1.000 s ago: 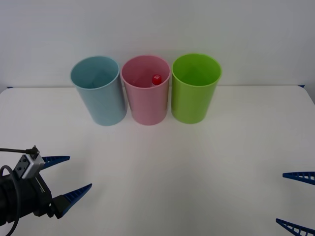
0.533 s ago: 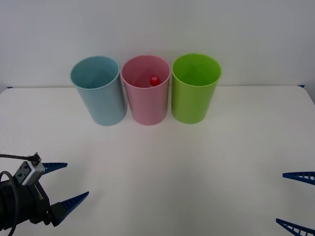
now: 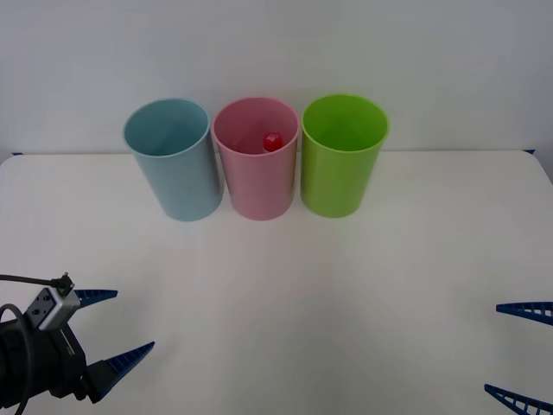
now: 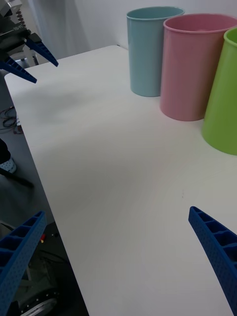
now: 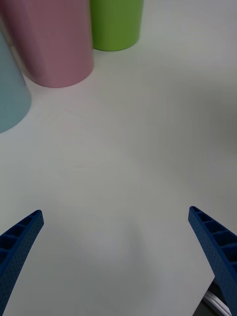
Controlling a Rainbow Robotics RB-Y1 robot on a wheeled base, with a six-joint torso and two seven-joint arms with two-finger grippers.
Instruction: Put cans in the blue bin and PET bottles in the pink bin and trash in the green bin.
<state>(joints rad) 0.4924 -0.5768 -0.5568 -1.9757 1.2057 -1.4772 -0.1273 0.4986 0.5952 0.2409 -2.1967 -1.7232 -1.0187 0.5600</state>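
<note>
Three bins stand in a row at the far edge of my white table point(image 3: 285, 294), against the pale wall. In the pink bin point(image 3: 257, 160), the middle one, I can see the red cap of the PET bottle point(image 3: 273, 141) poking up inside, near the wall on the green bin's side; the rest of the bottle is hidden below the rim, so I cannot tell how it leans. The blue bin point(image 3: 173, 160) stands just beside the pink one on my left, and the green bin point(image 3: 343, 156) just beside it on my right. All three are upright, and whether neighbours actually touch I cannot say for certain.

My left gripper point(image 3: 108, 327) hangs over the near left corner of the table, well apart from the bins, its blue ribbed fingers spread wide with nothing between them. My right gripper point(image 3: 518, 354) sits at the near right edge, also well away from the bins, fingers likewise spread and holding nothing. From the right wrist camera I see the left gripper across the table, beyond the bare surface.
</note>
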